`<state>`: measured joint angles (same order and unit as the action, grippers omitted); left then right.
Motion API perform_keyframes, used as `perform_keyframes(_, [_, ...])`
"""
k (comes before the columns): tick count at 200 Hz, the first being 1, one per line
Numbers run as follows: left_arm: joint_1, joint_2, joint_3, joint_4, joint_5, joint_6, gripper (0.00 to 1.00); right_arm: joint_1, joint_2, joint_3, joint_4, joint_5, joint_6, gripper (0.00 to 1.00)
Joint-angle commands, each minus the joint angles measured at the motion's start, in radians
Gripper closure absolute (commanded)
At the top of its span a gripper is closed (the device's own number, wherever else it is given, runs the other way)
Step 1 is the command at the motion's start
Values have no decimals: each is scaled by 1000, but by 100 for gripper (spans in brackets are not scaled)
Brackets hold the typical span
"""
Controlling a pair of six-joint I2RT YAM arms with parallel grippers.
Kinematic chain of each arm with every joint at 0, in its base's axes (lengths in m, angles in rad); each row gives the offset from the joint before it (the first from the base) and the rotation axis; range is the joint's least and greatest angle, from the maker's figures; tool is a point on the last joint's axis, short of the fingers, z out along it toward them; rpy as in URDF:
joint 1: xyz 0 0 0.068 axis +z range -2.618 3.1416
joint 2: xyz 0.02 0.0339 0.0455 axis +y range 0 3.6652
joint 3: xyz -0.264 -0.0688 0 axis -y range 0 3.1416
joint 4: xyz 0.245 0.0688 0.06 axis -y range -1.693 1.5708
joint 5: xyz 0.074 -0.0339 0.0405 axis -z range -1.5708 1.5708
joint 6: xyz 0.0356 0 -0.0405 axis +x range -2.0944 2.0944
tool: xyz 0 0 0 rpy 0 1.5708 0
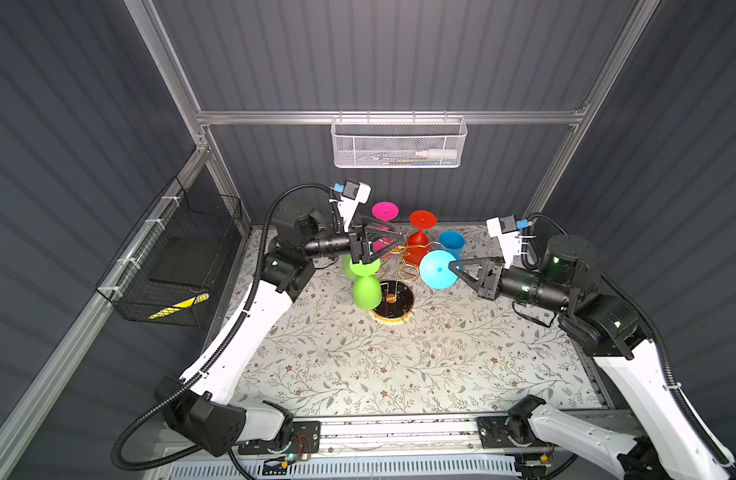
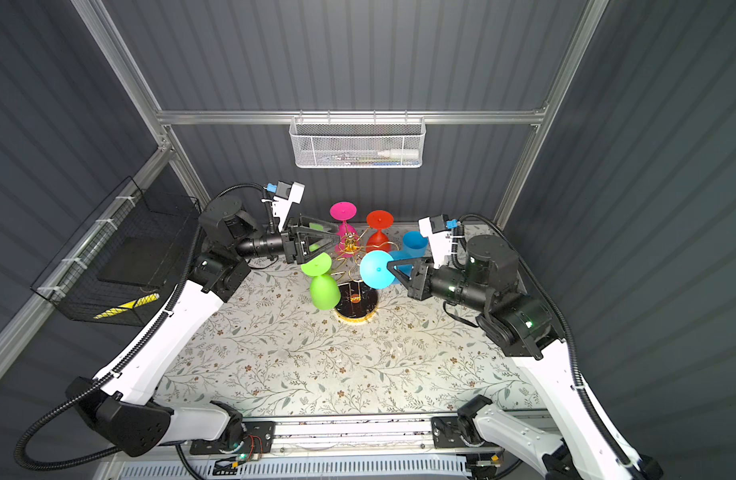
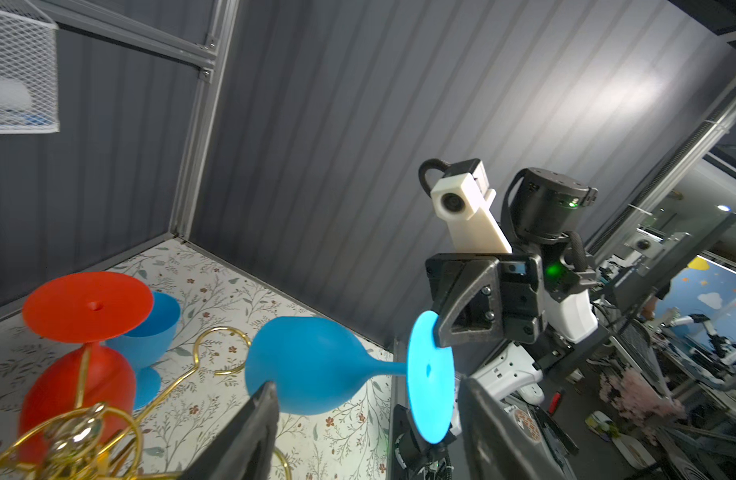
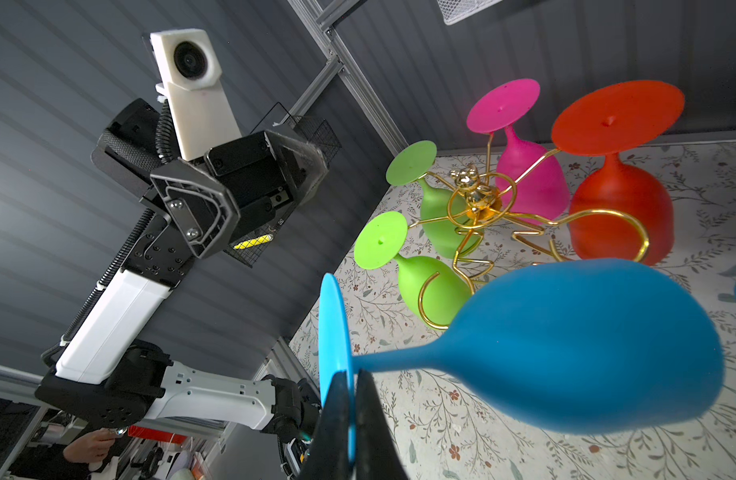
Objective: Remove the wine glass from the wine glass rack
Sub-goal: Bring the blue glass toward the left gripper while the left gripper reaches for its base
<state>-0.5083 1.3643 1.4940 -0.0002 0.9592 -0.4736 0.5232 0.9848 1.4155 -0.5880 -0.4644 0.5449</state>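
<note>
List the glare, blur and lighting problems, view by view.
Both top views: no glare washes out the table near the front edge. Left wrist view: glare streaks the wall, and the left gripper's own fingers are dark and soft. Right wrist view: the close blue wine glass looks slightly soft, while the wine glass rack behind is sharp.
</note>
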Motion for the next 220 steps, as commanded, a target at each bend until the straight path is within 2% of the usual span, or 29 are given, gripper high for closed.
perform_keyframes(1, [-32,11,5,23,53,-20,30,-5,8,34,35,-37,-31,100])
perform_keyframes(144, [-112,76,9,39,90,-74,33,-5,39,40,94,-60,-46,100])
perform_keyframes(183, [-134,85,12,46,99,-92,41,-5,50,39,109,-57,-51,100])
perform_keyframes(220, [-139,89,15,57,114,-110,55,-5,53,22,123,-59,-45,100])
